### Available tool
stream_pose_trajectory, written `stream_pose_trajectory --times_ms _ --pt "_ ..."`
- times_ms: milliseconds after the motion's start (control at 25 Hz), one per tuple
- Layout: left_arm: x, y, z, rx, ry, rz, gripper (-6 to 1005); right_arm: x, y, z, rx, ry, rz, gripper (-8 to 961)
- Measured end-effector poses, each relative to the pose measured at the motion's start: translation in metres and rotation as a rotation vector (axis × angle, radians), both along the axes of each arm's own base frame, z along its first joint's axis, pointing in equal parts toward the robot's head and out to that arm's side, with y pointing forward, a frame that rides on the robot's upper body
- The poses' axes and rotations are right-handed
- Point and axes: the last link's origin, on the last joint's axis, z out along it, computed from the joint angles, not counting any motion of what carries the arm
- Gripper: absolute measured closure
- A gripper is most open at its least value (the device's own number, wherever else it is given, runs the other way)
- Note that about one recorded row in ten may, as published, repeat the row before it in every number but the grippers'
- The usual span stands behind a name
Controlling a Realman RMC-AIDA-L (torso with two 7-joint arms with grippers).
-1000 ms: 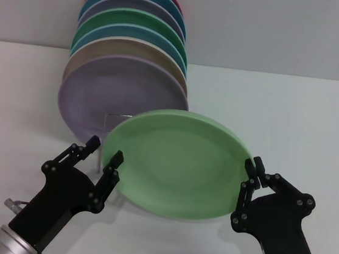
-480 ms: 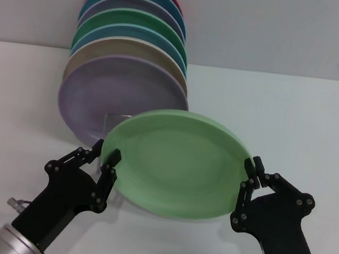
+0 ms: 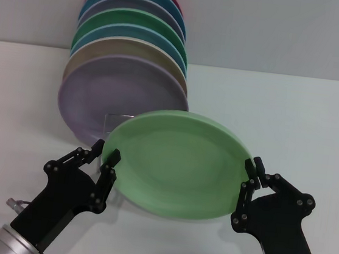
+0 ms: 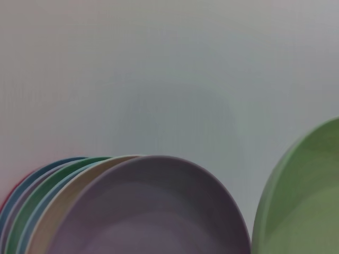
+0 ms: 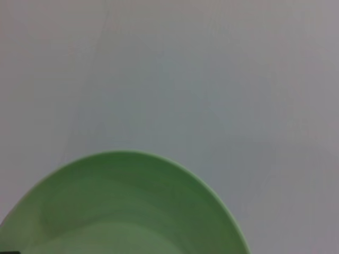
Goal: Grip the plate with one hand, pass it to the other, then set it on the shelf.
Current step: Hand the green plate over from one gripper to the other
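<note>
Mint-green plate (image 3: 174, 164) held at opposite rims — right gripper (image 3: 252, 173) pinching, left gripper (image 3: 106, 155) straddling its edge.

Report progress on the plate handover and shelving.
Done: the plate is lifted, its right edge clamped in the right gripper. In hand: the left gripper straddles the opposite rim, not clearly closed. Left: right releases, then placement on the shelf in front of the lavender plate.
</note>
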Motion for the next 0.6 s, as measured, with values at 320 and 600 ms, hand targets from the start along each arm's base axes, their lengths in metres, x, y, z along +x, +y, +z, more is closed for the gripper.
stream_pose_trajectory --times_ms 320,600 --pt "0.0005 0.0004 -0.0003 -0.001 0.000 -0.002 797 -0.0016 0.0005 -0.0001 0.006 -0.020 0.007 936" --pt "0.0008 0.0008 -0.0005 -0.007 -0.007 0.000 815 -0.0024 0.0008 -0.0001 0.006 -0.017 0.009 936"
